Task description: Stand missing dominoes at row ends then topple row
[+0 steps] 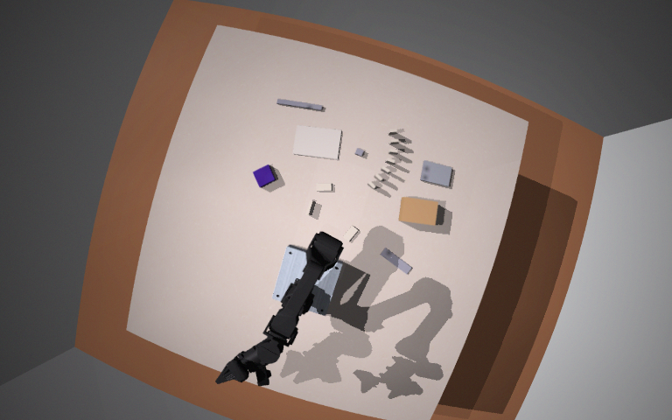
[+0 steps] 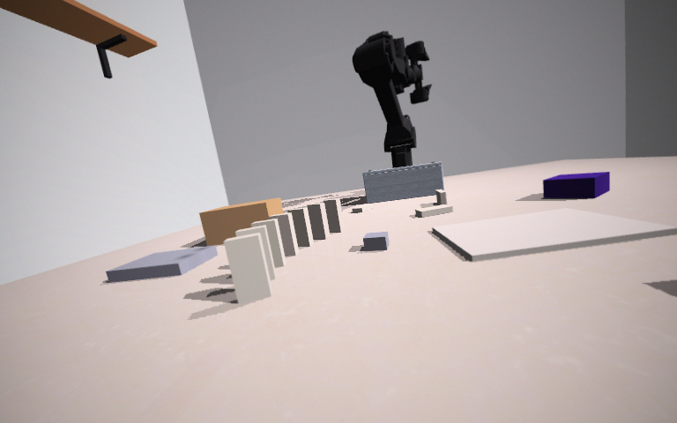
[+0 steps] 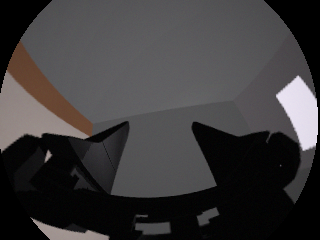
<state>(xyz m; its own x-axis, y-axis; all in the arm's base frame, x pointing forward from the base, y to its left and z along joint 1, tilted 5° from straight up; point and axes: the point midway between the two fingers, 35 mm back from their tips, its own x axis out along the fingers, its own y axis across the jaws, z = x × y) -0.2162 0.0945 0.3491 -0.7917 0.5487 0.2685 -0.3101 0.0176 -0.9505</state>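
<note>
Several pale dominoes (image 1: 395,132) (image 2: 249,269) stand upright in a slightly curved row. Three loose dominoes lie apart from it, nearer the arm's base: one domino (image 1: 324,186) (image 2: 435,211) lies flat, another domino (image 1: 311,207) (image 2: 441,197) seems to rest on its long edge, and a third domino (image 1: 352,233) (image 2: 356,210) lies flat. My gripper (image 1: 241,382) (image 2: 424,72) (image 3: 162,124) is open and empty, raised high on the far side of the base from the row. The wrist view shows no domino.
An orange block (image 1: 418,211) (image 2: 232,224) and a grey slab (image 1: 436,173) (image 2: 159,263) stand close beside the row. A small grey block (image 1: 360,151) (image 2: 375,242), white board (image 1: 317,142) (image 2: 544,232) and purple block (image 1: 264,175) (image 2: 569,187) lie across from them. Grey bars (image 1: 299,105) (image 1: 396,261) lie farther out.
</note>
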